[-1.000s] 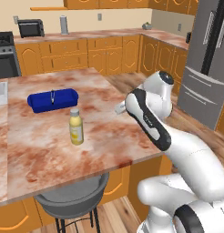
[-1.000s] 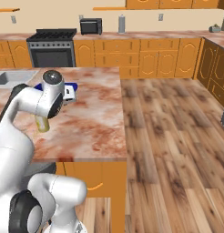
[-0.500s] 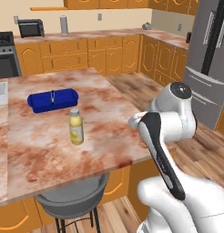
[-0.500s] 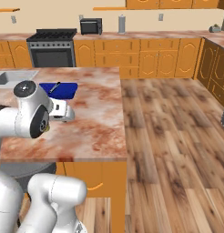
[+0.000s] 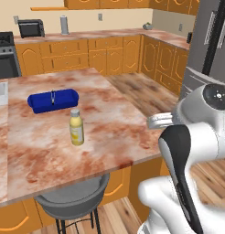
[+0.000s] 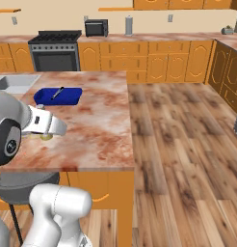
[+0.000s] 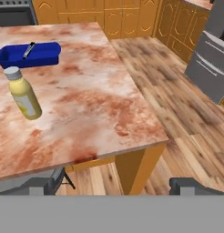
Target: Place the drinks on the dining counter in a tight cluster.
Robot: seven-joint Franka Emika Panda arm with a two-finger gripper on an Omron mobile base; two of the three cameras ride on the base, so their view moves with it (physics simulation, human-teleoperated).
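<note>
The hand [image 7: 116, 186] hangs off the near corner of the marbled surface [image 7: 86, 113], above the wood floor [image 7: 186, 118], its two dark fingertips [image 7: 189, 185] wide apart with nothing between them. Farther in, the yellow bottle [image 5: 77, 128] with the grey cap stands upright on the surface, well apart from the hand. Just beyond it lies the long blue box [image 5: 53, 100]. A grey stool [image 5: 71, 203] sits under the near edge. Orange cabinets [image 6: 154, 60] line the far wall.
</note>
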